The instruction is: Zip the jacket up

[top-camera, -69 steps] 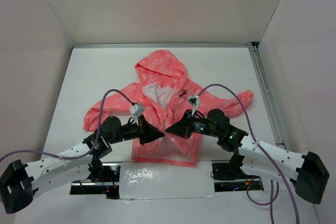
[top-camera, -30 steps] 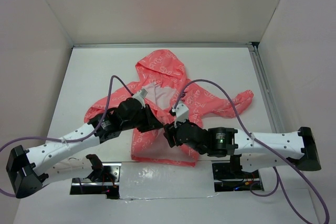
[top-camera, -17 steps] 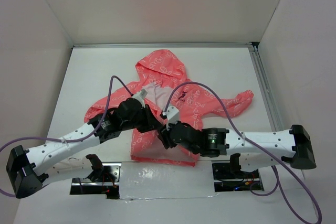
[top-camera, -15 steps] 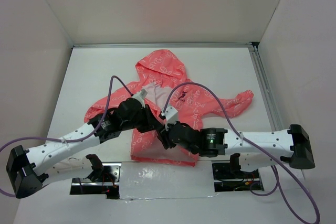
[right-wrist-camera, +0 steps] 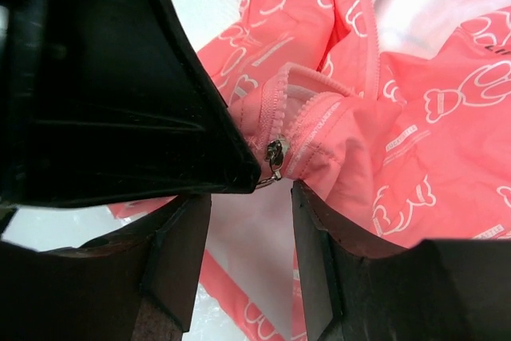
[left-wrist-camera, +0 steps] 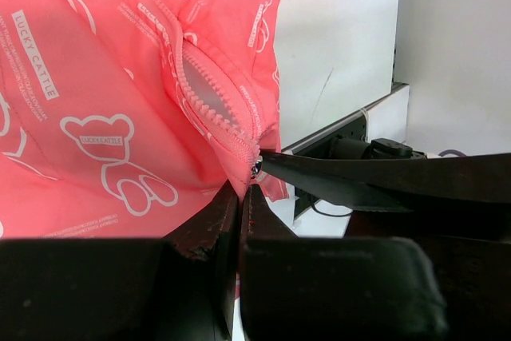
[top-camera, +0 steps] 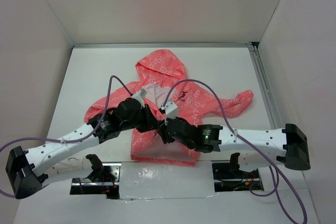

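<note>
left pincer (left-wrist-camera: 239, 191) pinching jacket (left-wrist-camera: 96, 77), right pincer (right-wrist-camera: 251, 197) half-open

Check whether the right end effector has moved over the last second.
Yes. The right end effector edged left, away from the table's right rail, toward the zipper pull.

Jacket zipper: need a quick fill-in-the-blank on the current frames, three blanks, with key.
1. The left tool is ___ on the jacket fabric right beside the zipper.
2. The right tool stands ___, one finger on each side of the metal zipper pull, touching neither.
3. Seen from above, the hood points toward the ___ edge of the table, away from the arms.

Missing words: shut; open; far
</note>
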Controlling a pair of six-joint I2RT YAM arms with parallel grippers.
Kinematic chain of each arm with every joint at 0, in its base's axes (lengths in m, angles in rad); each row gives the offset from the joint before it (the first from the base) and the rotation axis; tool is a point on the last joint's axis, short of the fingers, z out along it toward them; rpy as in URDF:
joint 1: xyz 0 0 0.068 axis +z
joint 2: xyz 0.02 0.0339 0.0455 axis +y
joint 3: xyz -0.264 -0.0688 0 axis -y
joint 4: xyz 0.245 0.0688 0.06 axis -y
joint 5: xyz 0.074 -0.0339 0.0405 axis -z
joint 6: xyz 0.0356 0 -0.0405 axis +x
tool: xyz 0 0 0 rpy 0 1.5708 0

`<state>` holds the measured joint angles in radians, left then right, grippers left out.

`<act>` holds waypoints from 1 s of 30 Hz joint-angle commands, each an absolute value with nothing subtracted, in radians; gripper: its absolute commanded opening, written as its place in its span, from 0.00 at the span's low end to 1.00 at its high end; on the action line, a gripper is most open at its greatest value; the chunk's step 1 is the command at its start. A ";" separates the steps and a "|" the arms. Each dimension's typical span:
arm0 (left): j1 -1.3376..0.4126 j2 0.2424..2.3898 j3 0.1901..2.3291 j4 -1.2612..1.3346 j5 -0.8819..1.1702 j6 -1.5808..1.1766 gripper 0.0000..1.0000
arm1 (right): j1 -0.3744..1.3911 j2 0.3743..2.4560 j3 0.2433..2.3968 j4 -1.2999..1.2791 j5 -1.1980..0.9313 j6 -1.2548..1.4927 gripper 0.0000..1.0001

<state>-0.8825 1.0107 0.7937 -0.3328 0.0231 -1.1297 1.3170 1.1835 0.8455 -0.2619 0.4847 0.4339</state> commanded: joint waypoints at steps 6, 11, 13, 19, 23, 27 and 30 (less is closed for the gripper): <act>-0.885 0.989 0.812 -0.295 0.032 -1.117 0.00 | 1.310 1.233 0.879 -0.201 0.538 0.471 0.50; -0.885 0.992 0.813 -0.293 0.037 -1.112 0.00 | 1.312 1.186 0.831 -0.121 0.567 0.503 0.51; -0.885 0.994 0.810 -0.288 0.041 -1.108 0.00 | 1.312 1.181 0.827 -0.120 0.601 0.515 0.51; -0.885 0.997 0.805 -0.270 0.055 -1.095 0.00 | 1.312 1.189 0.828 -0.121 0.636 0.509 0.48; -0.885 1.002 0.807 -0.276 0.048 -1.091 0.00 | 1.312 1.171 0.818 -0.109 0.646 0.514 0.40; -0.885 1.003 0.804 -0.279 0.041 -1.089 0.00 | 1.312 1.152 0.807 -0.110 0.637 0.517 0.30; -0.885 1.002 0.799 -0.282 0.032 -1.088 0.00 | 1.324 1.146 0.807 -0.136 0.641 0.523 0.17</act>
